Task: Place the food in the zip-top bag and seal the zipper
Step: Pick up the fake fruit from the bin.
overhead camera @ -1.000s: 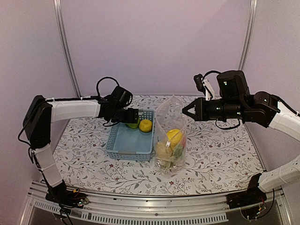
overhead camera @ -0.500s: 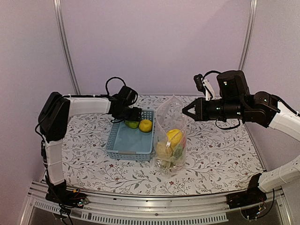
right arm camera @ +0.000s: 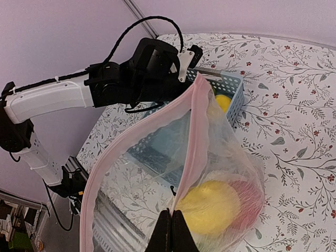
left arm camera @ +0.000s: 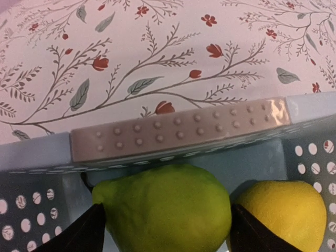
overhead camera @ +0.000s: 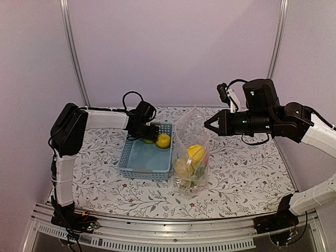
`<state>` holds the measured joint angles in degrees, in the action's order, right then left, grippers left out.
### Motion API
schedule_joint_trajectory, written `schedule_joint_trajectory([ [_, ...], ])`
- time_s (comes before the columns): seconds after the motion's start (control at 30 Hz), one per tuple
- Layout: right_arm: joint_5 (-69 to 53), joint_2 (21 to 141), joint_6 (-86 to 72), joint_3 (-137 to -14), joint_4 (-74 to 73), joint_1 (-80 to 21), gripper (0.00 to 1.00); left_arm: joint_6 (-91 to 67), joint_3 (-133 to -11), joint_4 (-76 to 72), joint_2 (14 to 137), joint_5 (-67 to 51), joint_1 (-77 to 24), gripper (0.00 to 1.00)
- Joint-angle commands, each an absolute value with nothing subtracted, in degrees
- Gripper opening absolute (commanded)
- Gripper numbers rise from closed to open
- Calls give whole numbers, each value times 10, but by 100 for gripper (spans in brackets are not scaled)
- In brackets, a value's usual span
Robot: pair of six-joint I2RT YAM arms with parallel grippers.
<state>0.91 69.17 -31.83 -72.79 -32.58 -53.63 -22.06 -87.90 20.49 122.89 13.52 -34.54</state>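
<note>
The zip-top bag (overhead camera: 190,137) stands on the table, held up by its pink-tinted zipper strip (right arm camera: 195,131), mouth gaping toward the basket. My right gripper (overhead camera: 206,124) is shut on that strip, as the right wrist view shows (right arm camera: 172,231). Inside the bag lie a yellow lemon (overhead camera: 195,153), a red piece (right arm camera: 247,202) and pale pieces. My left gripper (overhead camera: 148,136) is open in the far end of the basket, its fingers (left arm camera: 86,231) on either side of a green pear (left arm camera: 163,210). A second lemon (left arm camera: 283,212) lies right of the pear.
The light-blue basket (overhead camera: 142,167) sits left of the bag, its far rim (left arm camera: 178,134) just beyond the pear. The floral tablecloth (overhead camera: 247,168) covers the table. Metal posts (overhead camera: 73,52) and walls stand behind.
My left arm has reached farther out and its gripper has shifted right along the basket's far end, over the green pear. The right arm and bag have not moved.
</note>
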Motion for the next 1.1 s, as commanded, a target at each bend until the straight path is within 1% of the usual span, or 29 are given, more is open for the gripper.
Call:
schedule_joint_trajectory([
  [0.0, 9, 686, -310, -744, -329, -540, 0, -210, -899, 213, 1247, 128, -336, 78],
  [0.37, 11, 683, -310, -743, -331, -541, 0, -210, -891, 217, 1240, 132, -336, 64],
  [0.7, 10, 686, -311, -743, -327, -541, 0, -226, -834, 199, 1133, 134, -341, 57],
  [1.07, 9, 681, -315, -739, -327, -541, 0, -246, -756, 190, 1014, 115, -377, 56],
])
